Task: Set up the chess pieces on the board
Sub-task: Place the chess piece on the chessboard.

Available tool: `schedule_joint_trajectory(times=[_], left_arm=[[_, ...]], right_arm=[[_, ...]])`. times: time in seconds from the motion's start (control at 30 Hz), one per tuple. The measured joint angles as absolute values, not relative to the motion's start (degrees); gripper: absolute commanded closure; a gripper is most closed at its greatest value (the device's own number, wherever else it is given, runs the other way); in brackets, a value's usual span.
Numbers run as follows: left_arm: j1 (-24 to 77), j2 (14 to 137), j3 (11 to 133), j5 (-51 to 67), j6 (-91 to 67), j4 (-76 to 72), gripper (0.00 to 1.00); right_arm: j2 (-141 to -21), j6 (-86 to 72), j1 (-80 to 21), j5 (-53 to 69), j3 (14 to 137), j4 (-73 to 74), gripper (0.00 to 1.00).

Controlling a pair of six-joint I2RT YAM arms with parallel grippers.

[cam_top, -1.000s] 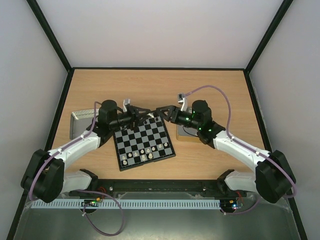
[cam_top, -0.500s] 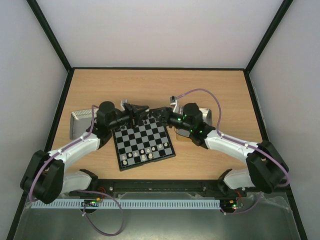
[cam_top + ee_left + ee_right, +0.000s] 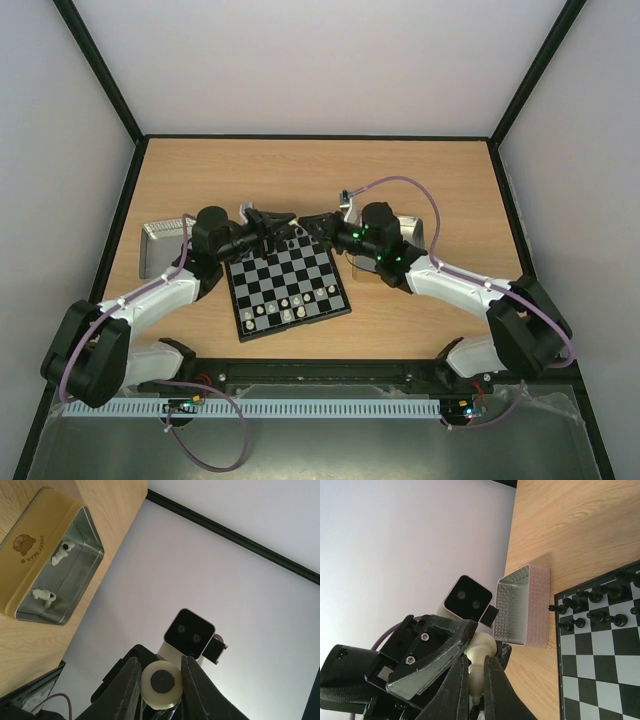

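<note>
The board (image 3: 290, 283) lies between the arms, with white chess pieces (image 3: 287, 304) on its near rows and black chess pieces (image 3: 592, 602) on its far rows. Both grippers meet above the board's far edge. My left gripper (image 3: 288, 222) (image 3: 161, 684) is shut on the round base of a white chess piece (image 3: 161, 685). My right gripper (image 3: 304, 225) (image 3: 476, 672) is shut on the slim upper part of that same white piece (image 3: 480, 655). The piece lies level between the two grippers.
A yellow tin (image 3: 47, 535) on the right of the table holds two white pieces (image 3: 61, 554). A silver tray (image 3: 160, 235) (image 3: 522, 605) sits on the table left of the board. The black enclosure frame borders the table.
My right gripper has moved left to the left gripper and has shut on the white piece. The left gripper has stayed in place, still holding it.
</note>
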State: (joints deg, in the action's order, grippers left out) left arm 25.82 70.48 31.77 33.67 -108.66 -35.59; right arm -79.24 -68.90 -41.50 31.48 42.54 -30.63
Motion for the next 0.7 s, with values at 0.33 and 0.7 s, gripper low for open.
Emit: schedule_joint_trajectory(times=[0.33,0.7], left_arm=[[25.04,67.88,31.83,32.27,-98.21,-25.85,0.45],[17.1,52.84,32.53,13.63,-64.86,5.15,0.34]], right_arm=[[-79.24,-63.11,-41.65,30.17,50.33,-12.73,0.98],[-83.4,-42.98,-41.95,25.04,62.65,28.45,0.98]])
